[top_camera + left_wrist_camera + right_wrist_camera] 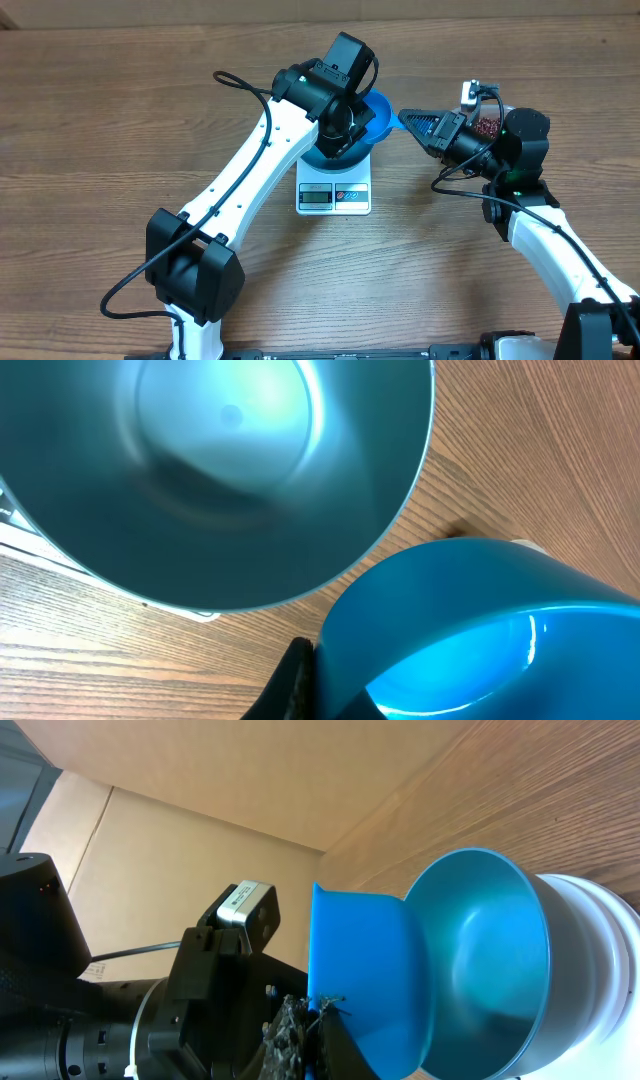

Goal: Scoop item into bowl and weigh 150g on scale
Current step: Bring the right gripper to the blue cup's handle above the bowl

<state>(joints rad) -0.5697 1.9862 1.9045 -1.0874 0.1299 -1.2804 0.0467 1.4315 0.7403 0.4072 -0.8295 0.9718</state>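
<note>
Bowl [378,114] — one — on one scale [334,195]; right claw [318,1020] pinches one scoop [360,970]; left claw [342,128] closed.

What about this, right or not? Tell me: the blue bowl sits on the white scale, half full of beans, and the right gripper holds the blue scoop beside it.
No. The bowl is empty, not half full: the left wrist view looks into its bare inside. The rest holds: it sits on the scale, and the right gripper holds the scoop beside it.
</note>
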